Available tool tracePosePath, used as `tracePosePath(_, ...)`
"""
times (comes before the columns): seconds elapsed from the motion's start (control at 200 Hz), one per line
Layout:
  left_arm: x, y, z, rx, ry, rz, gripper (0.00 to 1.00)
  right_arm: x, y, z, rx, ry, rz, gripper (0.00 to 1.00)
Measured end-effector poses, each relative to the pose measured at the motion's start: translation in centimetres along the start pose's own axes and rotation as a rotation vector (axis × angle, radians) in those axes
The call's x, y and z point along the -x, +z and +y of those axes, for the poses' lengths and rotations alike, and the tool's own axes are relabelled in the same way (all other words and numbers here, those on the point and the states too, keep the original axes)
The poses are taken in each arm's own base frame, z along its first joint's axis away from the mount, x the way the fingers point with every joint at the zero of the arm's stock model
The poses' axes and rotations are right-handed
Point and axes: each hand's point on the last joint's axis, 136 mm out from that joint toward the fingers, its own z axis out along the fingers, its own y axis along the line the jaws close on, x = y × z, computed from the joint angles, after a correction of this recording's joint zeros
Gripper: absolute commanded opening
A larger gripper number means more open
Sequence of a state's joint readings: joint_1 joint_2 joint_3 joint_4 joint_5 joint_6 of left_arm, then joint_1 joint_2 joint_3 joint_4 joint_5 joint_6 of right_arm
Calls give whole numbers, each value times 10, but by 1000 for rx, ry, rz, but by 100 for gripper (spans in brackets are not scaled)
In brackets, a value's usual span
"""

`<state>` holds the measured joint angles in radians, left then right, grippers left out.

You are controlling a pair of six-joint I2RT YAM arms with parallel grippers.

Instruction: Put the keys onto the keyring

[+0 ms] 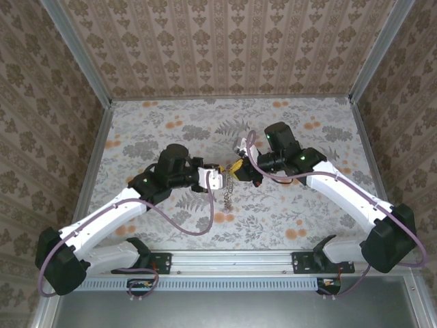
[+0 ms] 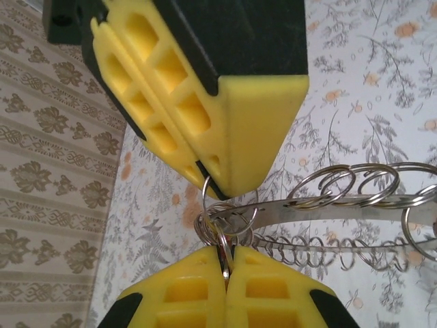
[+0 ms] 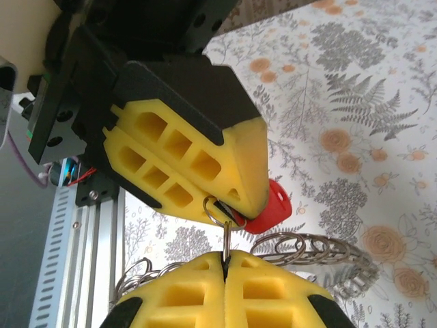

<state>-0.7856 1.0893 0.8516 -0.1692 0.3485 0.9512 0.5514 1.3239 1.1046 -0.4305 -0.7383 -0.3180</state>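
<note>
Both grippers meet nose to nose over the middle of the floral-print table (image 1: 307,225).

Left gripper (image 2: 225,265): moulded yellow plastic fingers (image 2: 181,294) with rectangular pockets and black backing. They are pressed flat together, with a thin wire ring pinched in the seam.

Right gripper (image 3: 225,265): same yellow pocketed fingers (image 3: 171,297), also clamped tight. One wire ring stands upright out of the seam.

From the left wrist, the right gripper (image 2: 207,176) comes in from above with a wedge-shaped tip, and a ring is caught at its point. From the right wrist, the left gripper (image 3: 227,208) looks the same way.

Keyring (image 2: 328,207) (image 1: 227,195): a flat, polished grey metal band carrying a row of shiny split-wire rings, only a few of them caught between the two tips. In the top view it hangs limp below the grippers, and its lower end stays off the table.

Key (image 3: 272,207): the rounded head is glossy red plastic. It sits right at the left gripper's tip, touching or just behind it, above the keyring coils (image 3: 293,247). Can't tell whether it's threaded onto a ring.

Both arms have white shells and purple cables (image 1: 184,229).
</note>
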Motion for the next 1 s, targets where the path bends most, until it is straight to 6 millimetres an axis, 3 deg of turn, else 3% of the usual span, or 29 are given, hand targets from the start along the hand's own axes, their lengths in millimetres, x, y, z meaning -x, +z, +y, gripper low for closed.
tracePosePath(0.195, -6, 4, -1, -32, 101, 42, 0, -8, 5, -1, 18, 18, 40, 0)
tracePosePath(0.45, -7, 11, 11, -38, 264, 76, 0, -10, 6, 1, 45, 34, 38, 27)
tracePosePath(0.65, -5, 9, 28, 12, 468, 92, 0, -18, -11, 3, 62, 70, -6, 37)
tracePosePath(0.855, -7, 8, 32, 15, 686, 114, 0, 7, -49, -30, -91, 175, -173, 44)
tracePosePath(1.0, -3, 8, 40, 43, 829, 119, 0, 29, -59, -47, -167, 322, -272, 43)
